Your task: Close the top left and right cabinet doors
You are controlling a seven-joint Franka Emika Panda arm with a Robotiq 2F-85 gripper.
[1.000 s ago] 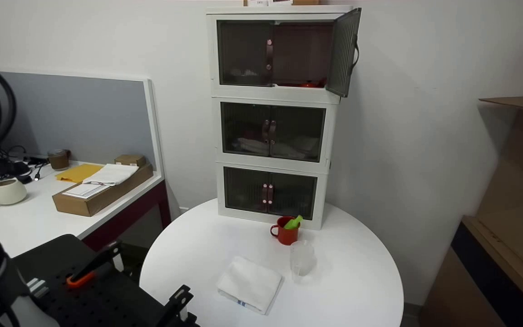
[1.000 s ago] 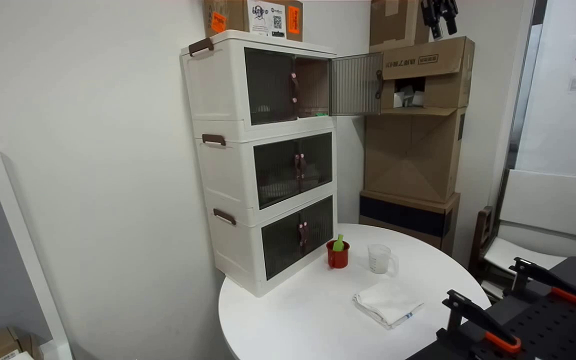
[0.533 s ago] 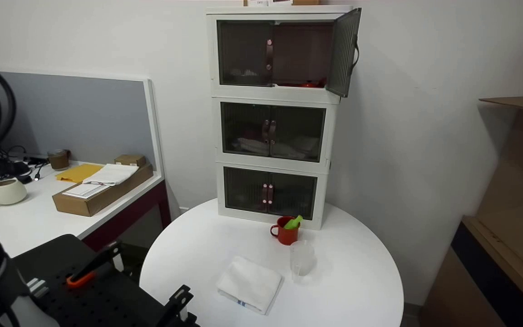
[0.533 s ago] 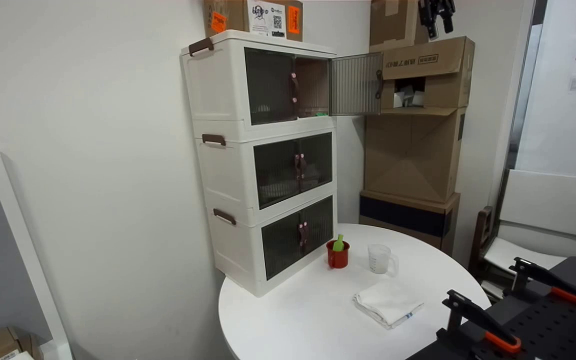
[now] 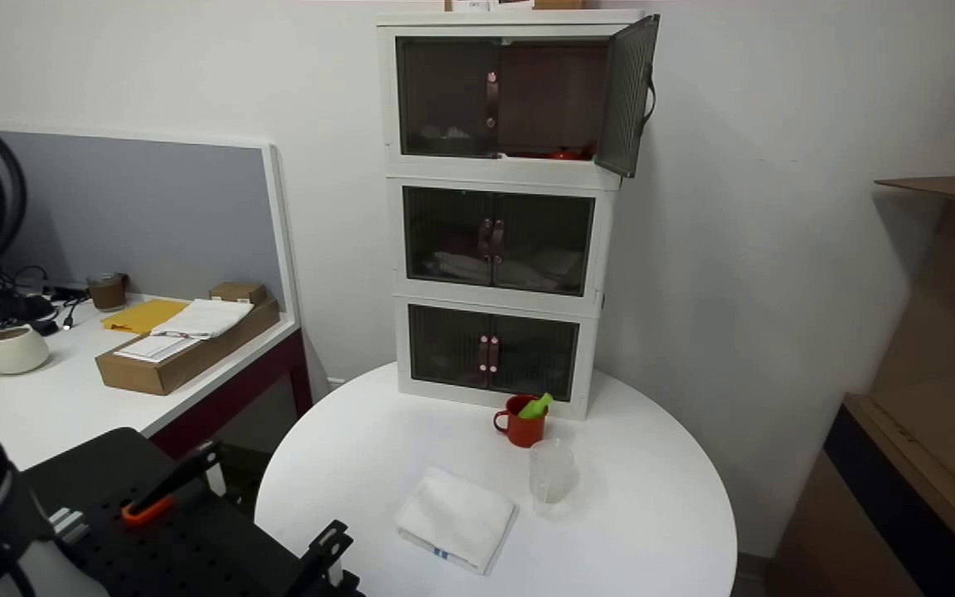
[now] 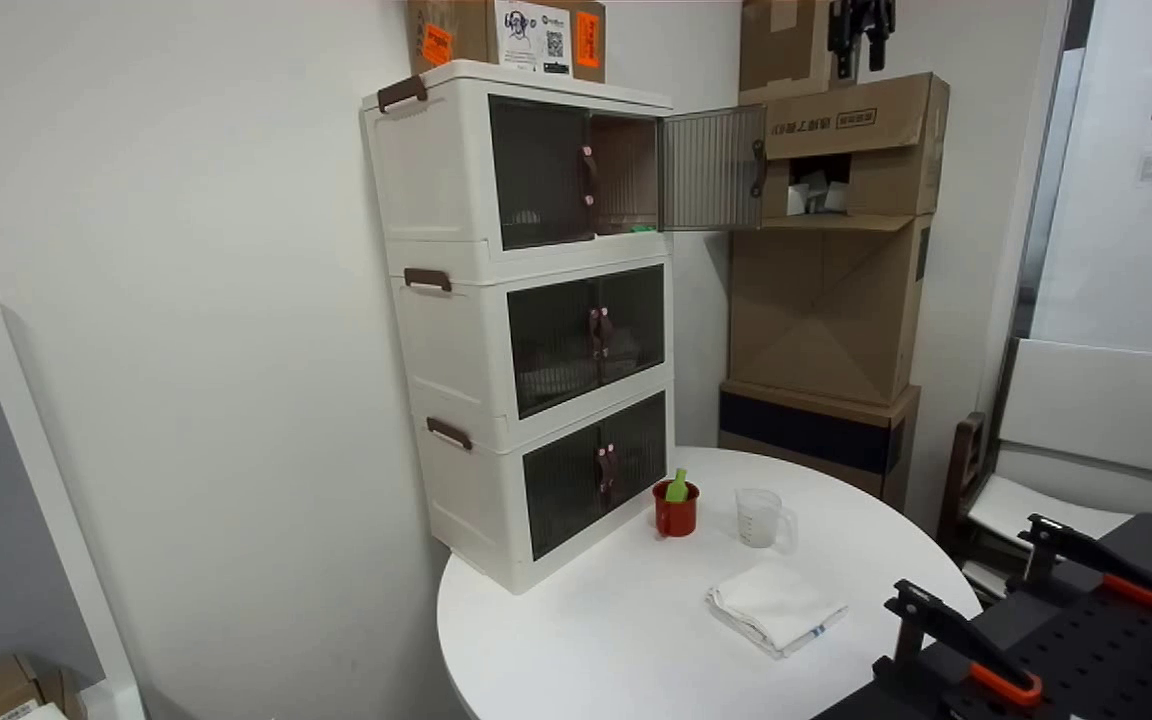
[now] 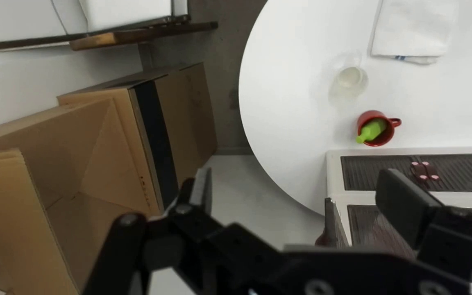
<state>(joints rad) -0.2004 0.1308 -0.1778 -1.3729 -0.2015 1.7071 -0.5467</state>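
1. The upper part of the gripper [image 6: 860,70] is cut off by the top edge in an exterior view; its nearest parts are blurred in the wrist view.
2. Part of the top right door [image 5: 628,95] is hidden behind the gripper in the wrist view.
3. The pale shapes [image 5: 444,133] behind the top left door [image 5: 448,83] are too indistinct to identify.
4. The red item [image 5: 564,154] in the top compartment [image 5: 552,91] is too small to identify.
5. The lower end of the green object [image 6: 677,487] is hidden inside the red mug [image 6: 676,519].

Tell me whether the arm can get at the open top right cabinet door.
Probably yes. The gripper is open, the door stands swung out, and nothing appears to block the way between them. How far apart they are is hard to judge.
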